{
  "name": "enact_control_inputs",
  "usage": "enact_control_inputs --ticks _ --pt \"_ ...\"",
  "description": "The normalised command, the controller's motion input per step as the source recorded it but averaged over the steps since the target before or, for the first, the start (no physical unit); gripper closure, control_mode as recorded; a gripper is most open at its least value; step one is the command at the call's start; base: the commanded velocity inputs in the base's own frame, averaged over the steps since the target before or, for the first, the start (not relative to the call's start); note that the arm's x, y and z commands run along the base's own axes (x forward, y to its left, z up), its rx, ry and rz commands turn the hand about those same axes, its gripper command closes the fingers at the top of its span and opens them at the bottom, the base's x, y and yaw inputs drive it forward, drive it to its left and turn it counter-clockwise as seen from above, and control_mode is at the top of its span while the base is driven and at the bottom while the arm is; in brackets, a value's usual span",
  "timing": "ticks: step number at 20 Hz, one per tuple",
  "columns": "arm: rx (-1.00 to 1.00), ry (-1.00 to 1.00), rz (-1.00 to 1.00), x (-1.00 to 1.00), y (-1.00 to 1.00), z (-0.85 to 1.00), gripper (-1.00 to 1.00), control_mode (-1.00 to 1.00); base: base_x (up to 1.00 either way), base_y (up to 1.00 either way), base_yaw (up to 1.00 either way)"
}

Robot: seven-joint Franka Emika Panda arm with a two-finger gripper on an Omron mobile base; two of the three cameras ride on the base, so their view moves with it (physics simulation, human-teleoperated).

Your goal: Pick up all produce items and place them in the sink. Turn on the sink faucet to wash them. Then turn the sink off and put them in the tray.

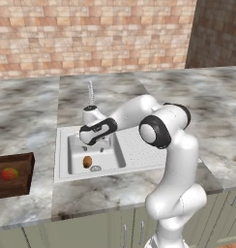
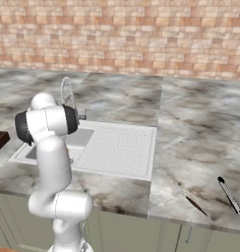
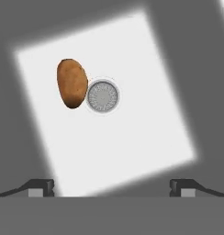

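A brown oval produce item (image 3: pixel 72 83) lies on the white floor of the sink basin, touching the round drain (image 3: pixel 102 96); it also shows in the basin (image 1: pixel 87 162). My gripper (image 3: pixel 112 187) hangs open above the basin, looking straight down, with nothing between its fingers. The hand (image 1: pixel 96 131) sits over the back of the sink (image 1: pixel 139 150), just in front of the chrome faucet (image 1: pixel 91 93). The red-and-yellow-green fruit (image 1: pixel 9 173) lies in the dark wooden tray (image 1: pixel 27 180) on the counter to the left of the sink.
The dotted draining board (image 2: pixel 117 147) lies right of the basin. Two slim utensils (image 2: pixel 230 198) (image 2: pixel 191 200) lie on the marble counter far to the right. A brick wall runs behind the counter.
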Motion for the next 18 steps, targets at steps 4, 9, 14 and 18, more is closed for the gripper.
enact_control_inputs --ticks 4,9,14,18 --pt "0.0 0.0 -0.02 0.3 0.0 -0.26 -1.0 -1.0 0.0 0.0 0.0" --pt "0.0 0.0 -0.01 0.41 0.0 -0.25 -1.0 -1.0 0.0 0.0 0.0" --pt "0.0 0.0 0.0 0.27 0.01 -0.31 -1.0 -1.0 0.0 0.0 0.0" --pt "0.0 0.0 0.0 0.27 0.12 -0.42 -1.0 -1.0 0.0 0.0 0.0"
